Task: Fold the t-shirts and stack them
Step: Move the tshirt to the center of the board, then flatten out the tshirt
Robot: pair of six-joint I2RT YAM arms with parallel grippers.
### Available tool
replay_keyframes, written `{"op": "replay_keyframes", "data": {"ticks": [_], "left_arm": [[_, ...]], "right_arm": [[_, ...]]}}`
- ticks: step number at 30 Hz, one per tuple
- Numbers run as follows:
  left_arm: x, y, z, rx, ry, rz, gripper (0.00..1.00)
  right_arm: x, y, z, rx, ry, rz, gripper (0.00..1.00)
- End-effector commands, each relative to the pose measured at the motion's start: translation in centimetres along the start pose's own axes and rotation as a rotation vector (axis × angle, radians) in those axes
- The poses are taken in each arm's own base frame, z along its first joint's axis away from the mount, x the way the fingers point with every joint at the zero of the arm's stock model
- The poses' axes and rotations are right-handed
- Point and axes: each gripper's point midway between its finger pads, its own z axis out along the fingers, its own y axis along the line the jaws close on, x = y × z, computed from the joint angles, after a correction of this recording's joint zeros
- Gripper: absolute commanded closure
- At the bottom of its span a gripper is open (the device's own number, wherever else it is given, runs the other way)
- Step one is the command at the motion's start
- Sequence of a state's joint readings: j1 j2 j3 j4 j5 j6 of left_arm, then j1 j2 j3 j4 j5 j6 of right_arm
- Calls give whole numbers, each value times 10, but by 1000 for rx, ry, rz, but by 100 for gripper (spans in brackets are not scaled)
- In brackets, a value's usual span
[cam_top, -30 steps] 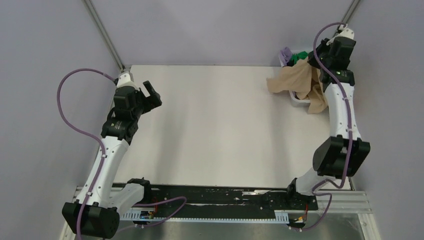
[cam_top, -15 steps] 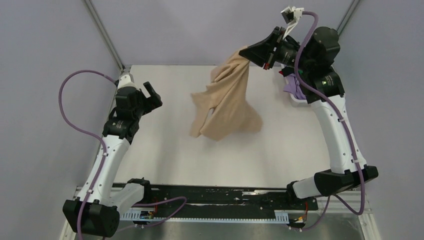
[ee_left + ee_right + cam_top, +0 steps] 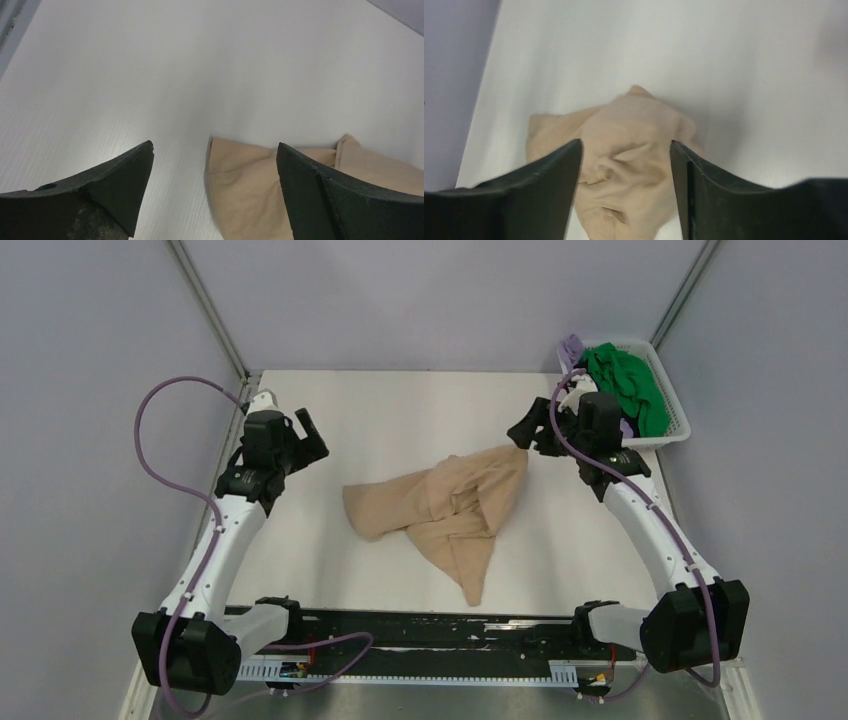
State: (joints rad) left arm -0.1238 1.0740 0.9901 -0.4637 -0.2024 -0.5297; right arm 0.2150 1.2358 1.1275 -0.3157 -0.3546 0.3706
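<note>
A tan t-shirt (image 3: 445, 505) lies crumpled on the middle of the white table (image 3: 400, 410), one narrow part trailing toward the near edge. My right gripper (image 3: 522, 435) hovers at the shirt's far right corner. In the right wrist view its jaws (image 3: 625, 143) stand apart, with the wrinkled tan cloth (image 3: 634, 120) lying loose below and between them. My left gripper (image 3: 310, 435) is open over bare table, left of the shirt. The left wrist view shows the shirt's edge (image 3: 250, 185) ahead of the open jaws (image 3: 215, 145). A green t-shirt (image 3: 630, 385) and a lilac one (image 3: 572, 348) sit in the basket.
The white lattice basket (image 3: 672, 430) stands at the table's far right corner, just behind my right arm. Grey walls and frame posts close in the back and sides. A black rail runs along the near edge.
The right arm swung the tan shirt out of the basket, carried it left, and laid it on the table. Its jaws have come apart off the cloth. The left arm shifted only slightly.
</note>
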Motion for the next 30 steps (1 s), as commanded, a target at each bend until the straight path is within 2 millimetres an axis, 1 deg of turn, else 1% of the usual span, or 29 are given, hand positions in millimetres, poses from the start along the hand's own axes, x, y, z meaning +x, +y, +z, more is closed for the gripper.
{"op": "replay_keyframes", "data": {"ticks": [1,3,4,6,7,10,12,14,17,19,21,22,24,25,26,27,28,29,30], "left_arm": [[9,-13,2,66,57,15,0],[18,-21,5,114,92,20,0],[22,-26,5,146,112,23,0],[28,-36,7,205,133,29,0],[32,-37,8,218,144,33,0],[40,-46,10,274,178,40,0],[47,-46,12,281,199,46,0],[50,-41,14,252,217,54,0],[53,-38,15,239,231,66,0],[54,-40,16,250,235,60,0],[59,-45,18,280,251,61,0],[62,-44,18,274,264,61,0],[70,-36,18,221,284,70,0],[70,-31,16,179,265,72,0],[78,-24,13,145,274,71,0],[77,-22,7,128,252,57,0],[87,-17,6,115,270,46,0],[87,-19,0,127,260,12,0],[97,-15,-2,122,270,-19,0]], "right_arm": [[3,-84,-11,368,-71,36,22],[3,-97,-13,437,-85,46,3],[1,-99,-13,450,-92,47,0],[-1,-96,-11,434,-92,41,0],[-1,-91,-10,407,-85,40,0],[8,-76,-7,313,-56,32,0],[12,-71,-4,272,-61,50,0],[13,-61,-2,217,-60,65,0],[12,-52,-1,170,-76,70,0],[7,-47,-5,174,-93,81,0],[5,-36,-12,154,-90,76,0],[6,-31,-14,157,-96,72,0],[15,-29,-17,167,-110,56,0],[22,-30,-17,174,-97,60,0],[31,-30,-19,178,-64,67,0],[41,-29,-21,188,-29,78,0],[53,-29,-23,195,9,89,0],[67,-27,-24,191,48,93,0],[82,-22,-25,177,85,96,0]]}}
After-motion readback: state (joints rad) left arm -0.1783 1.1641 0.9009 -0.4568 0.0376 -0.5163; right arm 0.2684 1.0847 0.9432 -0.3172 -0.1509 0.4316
